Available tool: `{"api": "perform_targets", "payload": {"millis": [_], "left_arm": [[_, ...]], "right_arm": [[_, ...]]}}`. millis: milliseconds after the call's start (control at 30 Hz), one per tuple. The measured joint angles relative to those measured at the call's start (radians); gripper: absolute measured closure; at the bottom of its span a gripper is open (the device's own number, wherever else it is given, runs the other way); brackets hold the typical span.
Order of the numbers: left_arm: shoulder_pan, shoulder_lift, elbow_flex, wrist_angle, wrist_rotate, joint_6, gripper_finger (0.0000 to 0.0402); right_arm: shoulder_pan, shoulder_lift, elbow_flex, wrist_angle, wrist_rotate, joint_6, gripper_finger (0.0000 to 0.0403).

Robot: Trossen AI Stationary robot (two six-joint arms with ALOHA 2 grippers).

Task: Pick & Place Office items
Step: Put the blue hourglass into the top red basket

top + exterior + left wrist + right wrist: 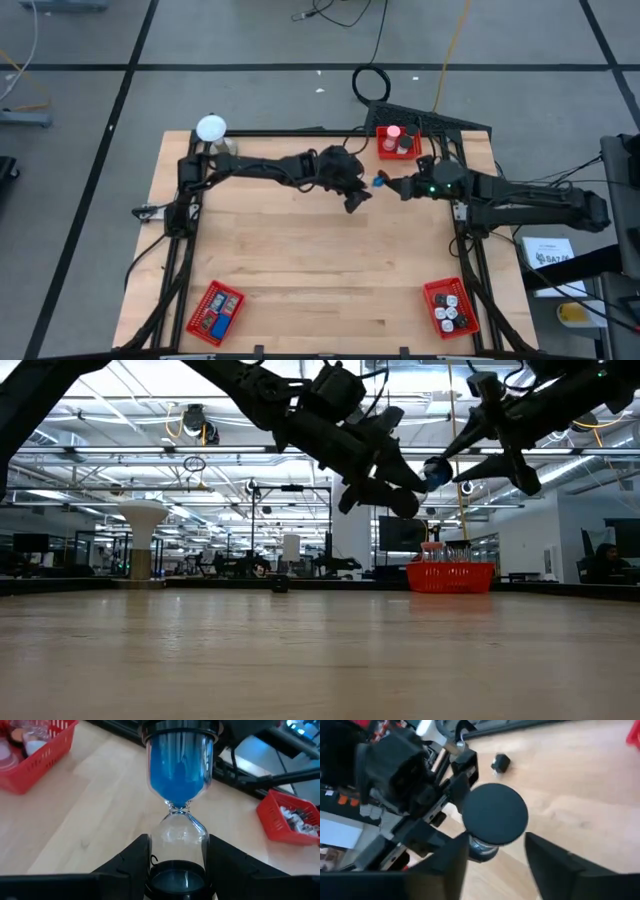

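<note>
Hourglass (179,815), blue sand packed in one bulb, hung in the air between my two grippers above the table's far middle. My left gripper (177,865) was closed around one black end cap and the clear bulb beside it. My right gripper (495,857) bracketed the other black cap (495,814), though whether its fingers actually pressed on it I could not tell. If they didn't, the smooth glass might twist or slide in one arm's grip and drop onto the hard wooden table (320,270). A pinched waist meant it could snap. Red mesh baskets (450,305) stood at the corners.
</note>
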Motion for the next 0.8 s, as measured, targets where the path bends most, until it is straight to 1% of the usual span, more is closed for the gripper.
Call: {"api": "perform_targets", "payload": {"millis": [133,233,333,400,500,567,667,800], "left_arm": [[-0.011,0.003,-0.002,0.049,-0.002,-0.008,0.0236],[-0.015,0.002,-0.002,0.055,-0.006,-0.012,0.0236],[-0.022,0.002,-0.002,0.057,-0.013,-0.012,0.0236],[-0.029,0.002,-0.002,0.074,-0.013,-0.011,0.0236],[-0.036,0.002,-0.001,0.093,-0.012,-0.014,0.0236],[-0.038,0.002,-0.001,0.105,-0.014,-0.025,0.0236],[-0.039,0.002,-0.001,0.110,-0.048,-0.040,0.0236],[-0.032,0.002,0.000,0.110,-0.048,-0.063,0.0234]], "right_arm": [[-0.016,0.023,0.000,0.001,-0.038,0.068,0.0157],[-0.021,0.035,0.000,0.007,-0.034,0.081,0.0105],[-0.024,0.051,0.000,0.024,-0.027,0.079,0.0068],[-0.024,0.069,0.000,0.072,-0.025,0.074,0.0057],[-0.024,0.116,0.000,0.183,-0.023,0.056,0.0059],[-0.024,0.148,0.000,0.234,-0.024,0.055,0.0073],[-0.024,0.181,0.000,0.274,-0.024,0.055,0.0107],[-0.024,0.190,-0.001,0.307,-0.018,0.046,0.0168]]}}
